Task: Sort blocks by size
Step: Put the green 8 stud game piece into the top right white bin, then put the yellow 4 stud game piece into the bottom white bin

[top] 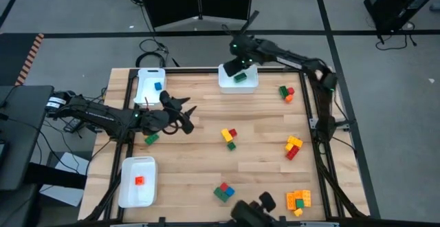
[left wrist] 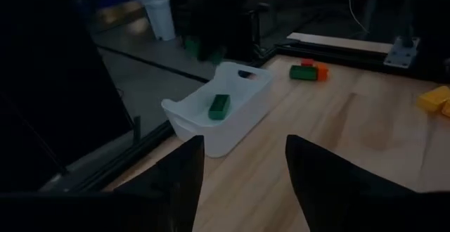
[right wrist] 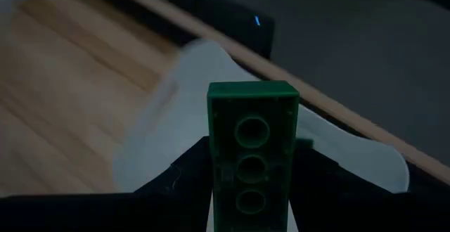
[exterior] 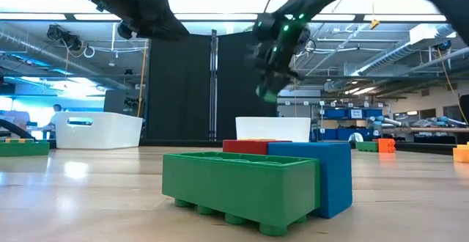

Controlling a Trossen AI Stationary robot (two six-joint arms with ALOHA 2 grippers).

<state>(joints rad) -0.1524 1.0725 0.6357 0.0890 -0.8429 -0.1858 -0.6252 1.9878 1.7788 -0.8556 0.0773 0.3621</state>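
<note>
My right gripper [top: 238, 69] hangs over the white tray [top: 223, 82] at the table's far edge, shut on a long green brick [right wrist: 252, 140]. Another green brick [left wrist: 219, 107] lies inside that tray. My left gripper [top: 188, 117] stands open above the table's left middle, with nothing between its fingers [left wrist: 179, 169]. Loose blocks lie on the wood: a green one [top: 151, 138], a yellow-red-green cluster [top: 229, 137], a green-blue-red cluster [top: 223, 192] and several at the right. My right gripper pinches the green brick by its two long sides [right wrist: 214, 172] between the two fingers, which lie along it. The fingers slant down toward the tray. The brick sticks out past the fingertips, its hollow underside toward the wrist camera, lifted clear above the tray [right wrist: 176, 119].
A white tray [top: 144, 93] at the far left holds a blue brick [top: 158, 87]. Another tray [top: 127, 189] at the near left holds an orange-red brick [top: 139, 180]. Block clusters lie at the right [top: 287, 93], [top: 293, 148], [top: 298, 199]. A yellow-red-green cluster lies in the middle.
</note>
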